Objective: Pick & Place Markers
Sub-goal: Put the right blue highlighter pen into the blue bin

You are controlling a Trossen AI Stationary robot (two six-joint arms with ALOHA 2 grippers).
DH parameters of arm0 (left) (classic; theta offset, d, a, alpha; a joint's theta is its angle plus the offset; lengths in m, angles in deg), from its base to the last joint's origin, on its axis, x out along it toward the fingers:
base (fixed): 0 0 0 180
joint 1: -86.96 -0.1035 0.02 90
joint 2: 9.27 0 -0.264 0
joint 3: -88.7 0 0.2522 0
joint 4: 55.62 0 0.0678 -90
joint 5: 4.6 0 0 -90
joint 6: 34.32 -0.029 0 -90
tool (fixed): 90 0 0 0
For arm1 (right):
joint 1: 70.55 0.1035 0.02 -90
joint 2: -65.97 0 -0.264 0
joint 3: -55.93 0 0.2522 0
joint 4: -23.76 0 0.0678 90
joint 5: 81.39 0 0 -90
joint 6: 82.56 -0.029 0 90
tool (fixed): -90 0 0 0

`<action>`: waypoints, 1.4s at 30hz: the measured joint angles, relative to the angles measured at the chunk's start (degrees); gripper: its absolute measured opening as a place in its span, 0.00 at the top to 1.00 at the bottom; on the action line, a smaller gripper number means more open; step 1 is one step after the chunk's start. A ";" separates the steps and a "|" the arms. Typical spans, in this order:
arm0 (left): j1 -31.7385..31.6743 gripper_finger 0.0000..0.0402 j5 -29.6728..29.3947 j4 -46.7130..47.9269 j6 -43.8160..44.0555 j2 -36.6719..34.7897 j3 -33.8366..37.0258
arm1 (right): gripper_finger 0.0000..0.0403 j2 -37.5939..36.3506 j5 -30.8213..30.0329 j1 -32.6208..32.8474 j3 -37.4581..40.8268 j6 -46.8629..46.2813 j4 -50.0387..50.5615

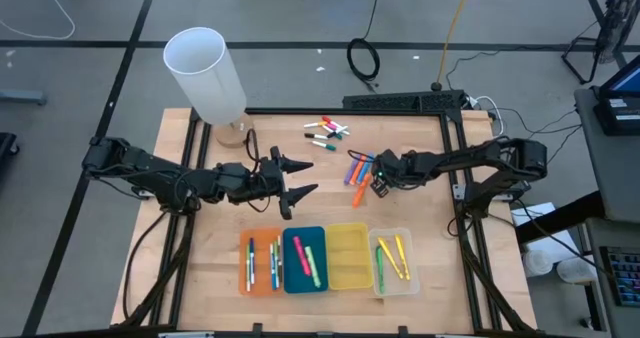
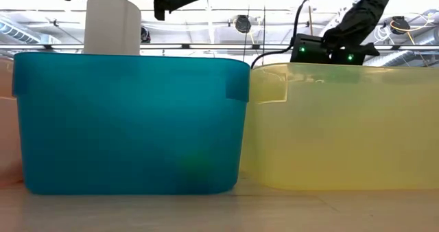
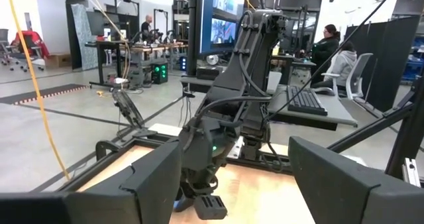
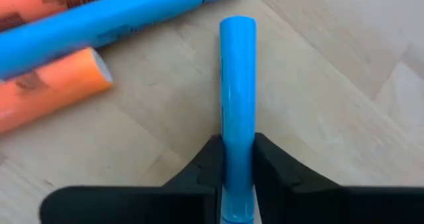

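We are looking at the right gripper (image 4: 237, 174) first: its two dark fingers are pinching a blue highlighter (image 4: 237, 98) between them, the pen's barrel running straight out ahead over the wooden table (image 4: 344, 71). In the high view, the right gripper (image 1: 374, 181) is sitting low beside a small cluster of markers (image 1: 357, 170) near the table's middle. Just beside the held pen, we are seeing a second blue highlighter (image 4: 99, 22) and an orange one (image 4: 46, 95) lying on the wood; both are carrying dark printing, but we are unable to read it.

The left gripper (image 1: 300, 178) is hovering over bare table, well apart from the pens, with its fingers spread wide; through its wrist camera the two dark fingers (image 3: 142, 184) are framing the right arm (image 3: 232, 105).

Another loose group of markers (image 1: 327, 130) is lying toward the far edge. Along the near edge, four trays are standing side by side: orange (image 1: 260, 261), blue (image 1: 304, 259), yellow (image 1: 348, 257) and clear (image 1: 394, 261); all but the yellow are already holding pens. A tall white cylinder (image 1: 205, 73) is standing at the far left corner.
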 joint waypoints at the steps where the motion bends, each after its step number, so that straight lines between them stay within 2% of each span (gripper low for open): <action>1: 0.00 0.31 -0.01 0.00 -0.05 0.00 0.00 | 0.90 -0.70 -1.14 0.00 0.00 0.83 -0.21; 7: -0.69 0.34 -0.01 0.23 -0.21 0.00 0.00 | 0.89 -9.53 -9.03 0.58 0.46 3.65 -0.42; 11: -1.17 0.36 0.03 1.92 0.53 0.00 0.00 | 0.89 -17.24 -9.66 3.61 0.52 4.72 -4.27; 14: -1.18 0.37 0.04 3.71 0.10 0.00 0.00 | 0.89 -21.26 -9.45 8.59 2.55 10.23 -13.85; 17: -1.18 0.37 1.22 4.05 -3.43 0.68 -0.04 | 0.89 -23.58 -5.07 13.63 6.22 20.33 -27.53; 22: -1.12 0.37 3.18 1.21 -8.60 4.71 -0.04 | 0.89 -23.88 1.47 19.29 11.78 34.42 -53.56; 26: -1.89 0.37 4.44 -6.16 -11.58 9.45 -0.04 | 0.89 -22.19 4.43 21.96 13.60 38.74 -66.15; 31: -2.90 0.37 5.99 -14.77 -11.56 14.68 -0.67 | 0.89 -19.83 5.28 24.03 13.57 39.57 -72.91; 38: -4.09 0.37 15.46 -15.41 -9.76 21.95 -6.07 | 0.89 -16.03 5.19 24.52 13.36 40.76 -78.14; 42: -4.06 0.37 16.65 -15.34 -9.84 26.18 -10.60 | 0.89 -13.98 5.21 24.52 11.97 41.13 -78.46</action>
